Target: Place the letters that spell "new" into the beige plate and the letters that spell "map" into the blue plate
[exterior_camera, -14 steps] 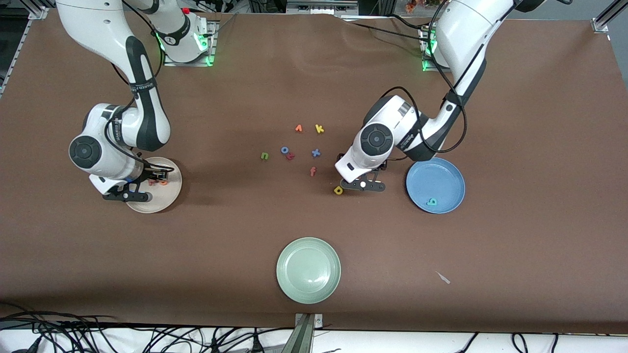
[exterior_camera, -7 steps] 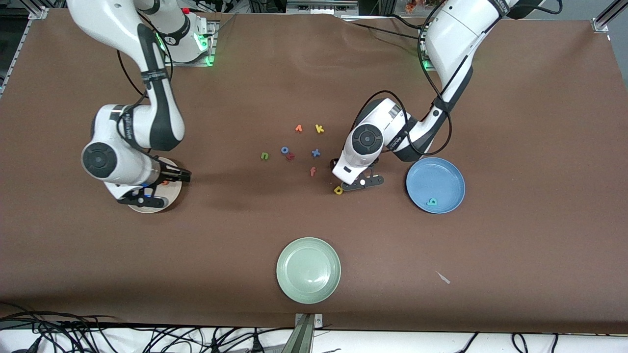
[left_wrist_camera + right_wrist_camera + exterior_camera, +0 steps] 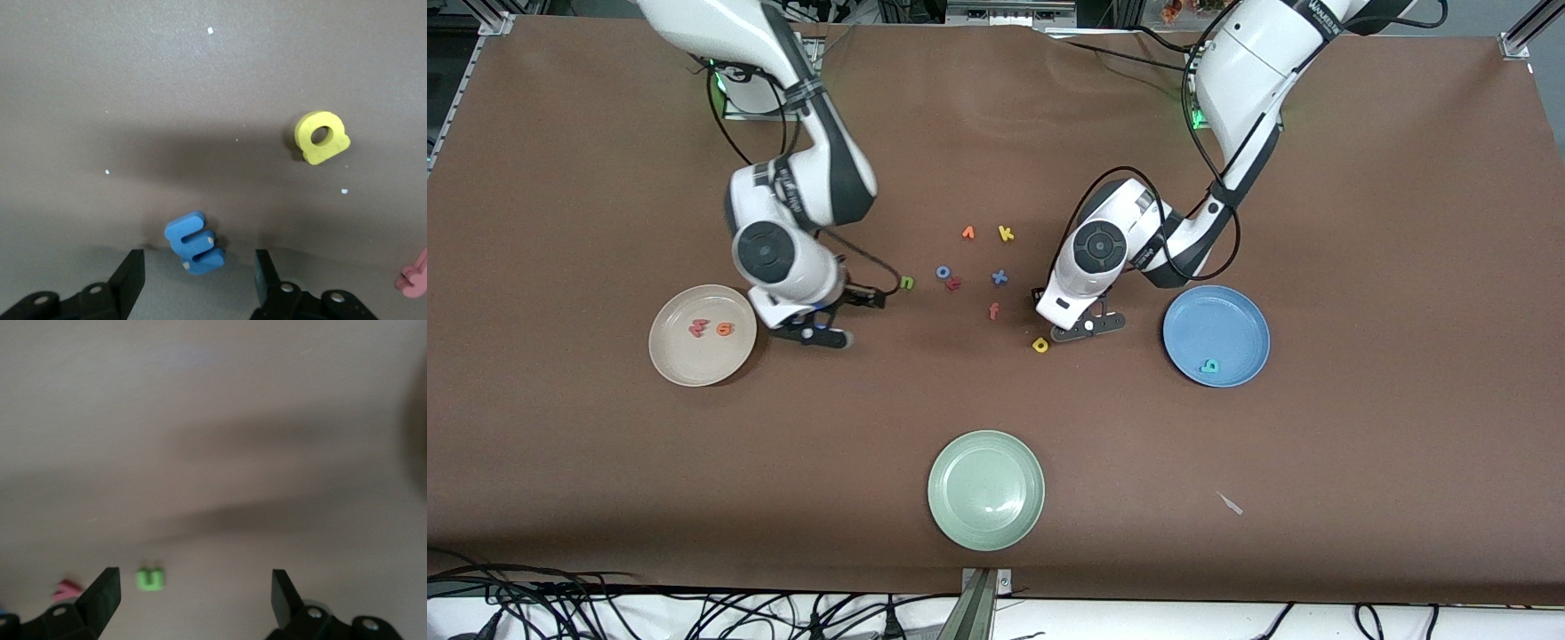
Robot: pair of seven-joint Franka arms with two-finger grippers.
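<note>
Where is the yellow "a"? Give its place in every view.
Front view: yellow "a" on the table beside the left gripper.
Left wrist view: it lies past the blue "m".
Right wrist view: not in it.
Shared landmark: the left gripper.

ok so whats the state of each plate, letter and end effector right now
beige plate: holds the w and e
blue plate: holds the p
pale green plate: empty
n: on the table
a: on the table
m: between the left end effector fingers, not gripped
right end effector: open, near n
</note>
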